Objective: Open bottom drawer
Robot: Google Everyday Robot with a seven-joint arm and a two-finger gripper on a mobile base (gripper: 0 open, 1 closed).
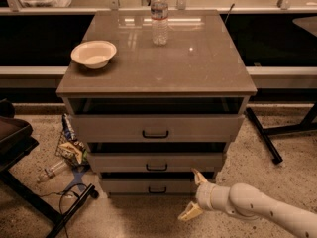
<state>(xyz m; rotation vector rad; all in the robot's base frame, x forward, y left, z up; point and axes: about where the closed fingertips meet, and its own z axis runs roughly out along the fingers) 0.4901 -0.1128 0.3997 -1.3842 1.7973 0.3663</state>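
The bottom drawer [131,185] sits at lower centre of the frame, lowest in the cabinet [198,66]. The gripper [194,195] is in front of its right end, fingers apart and empty, right of the handle [157,190].

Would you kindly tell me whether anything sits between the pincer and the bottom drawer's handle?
Nothing visible does. The open pincer hangs low in front of the bottom drawer, just right of its handle, with no object in the gap.
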